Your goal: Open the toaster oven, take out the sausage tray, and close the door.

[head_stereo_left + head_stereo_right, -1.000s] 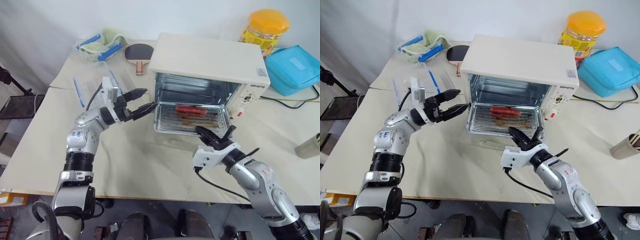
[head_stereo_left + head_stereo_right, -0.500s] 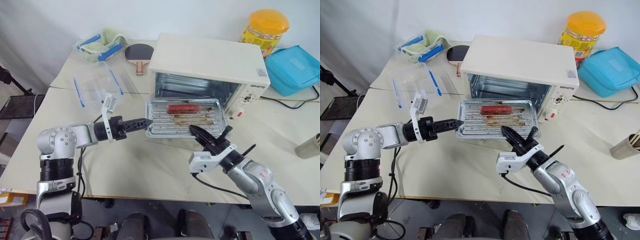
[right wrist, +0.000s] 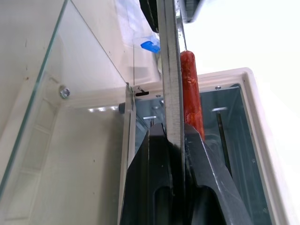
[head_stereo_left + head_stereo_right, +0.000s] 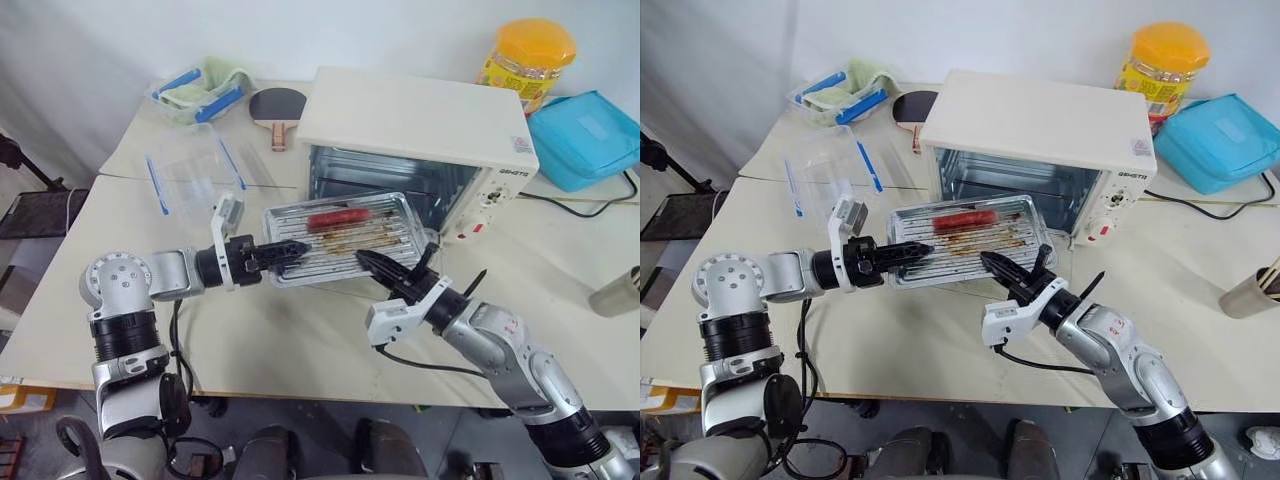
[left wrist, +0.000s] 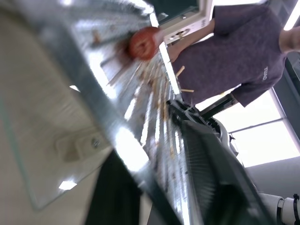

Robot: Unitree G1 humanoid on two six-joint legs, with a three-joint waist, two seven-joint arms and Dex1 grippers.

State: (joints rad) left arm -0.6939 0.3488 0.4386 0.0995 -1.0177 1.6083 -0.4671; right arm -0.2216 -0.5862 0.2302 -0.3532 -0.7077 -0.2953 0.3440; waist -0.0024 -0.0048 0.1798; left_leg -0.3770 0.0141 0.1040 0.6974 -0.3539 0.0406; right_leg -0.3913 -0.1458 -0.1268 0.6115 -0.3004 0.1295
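The sausage tray [image 4: 390, 228], silver with a stained ridged bottom, hangs in front of the cream-white toaster oven [image 4: 420, 120], outside its open cavity. One red sausage [image 4: 337, 217] lies near the tray's far side. My left gripper [image 4: 290, 250] is closing on the tray's left rim, which passes between its fingers [image 5: 211, 183] in the left wrist view. My right gripper [image 4: 372, 263] is shut on the front rim, which the right wrist view shows pinched between its fingers [image 3: 206, 187]. The glass door [image 3: 70, 122] lies open and flat under the tray.
A clear container with blue clips [image 4: 190, 175] sits left of the oven. Behind it are a second container [image 4: 200, 88] and a paddle [image 4: 275, 105]. A yellow-lidded jar [image 4: 528, 60], blue bag [image 4: 590, 135] and cable [image 4: 570, 205] are at the right. A person [image 5: 234, 51] stands beyond the table.
The tray has come out of the oven, toward me and to the left. My left gripper, open beside the oven before, swung down to the tray's left rim and is closing on it.
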